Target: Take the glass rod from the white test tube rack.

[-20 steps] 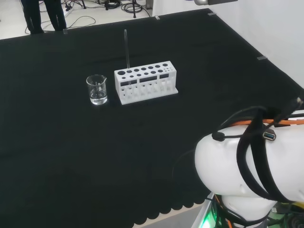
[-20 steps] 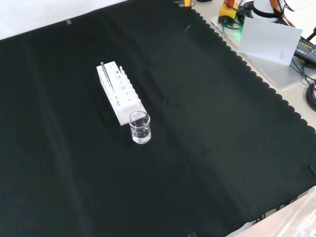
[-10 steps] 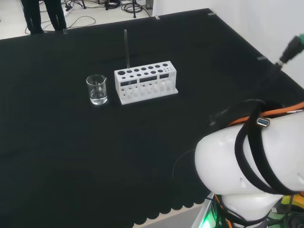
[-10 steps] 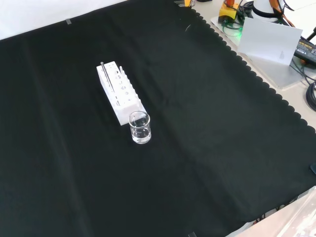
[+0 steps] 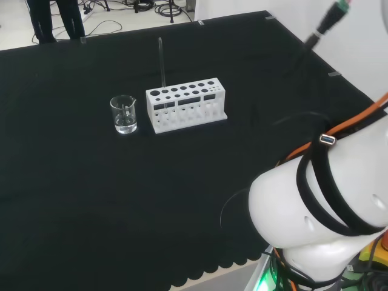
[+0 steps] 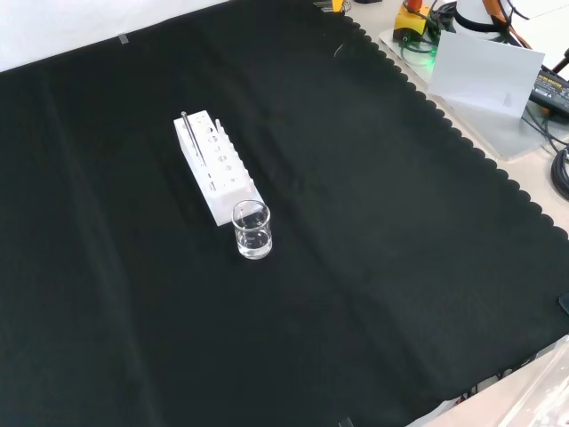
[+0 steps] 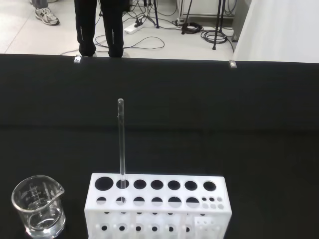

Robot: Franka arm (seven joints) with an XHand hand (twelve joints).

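Note:
A white test tube rack [image 5: 185, 104] stands on the black cloth, a little beyond its middle in the head view. A clear glass rod [image 5: 162, 63] stands upright in a hole near the rack's left end there. In the front view the rack [image 6: 216, 165] runs away from the camera, with the rod [image 6: 188, 133] at its near end. From the wrist view the rod [image 7: 121, 138] rises from the second hole of the rack [image 7: 157, 205], some way off.
A small glass beaker [image 5: 123, 114] holding a little clear liquid stands just left of the rack in the head view, and in front of the rack [image 6: 252, 229] in the front view. The arm's white link [image 5: 318, 218] bulks at the lower right of the head view.
The arm's links and cables at the right of the head view have swung upward. The rack, rod and beaker have stayed put.

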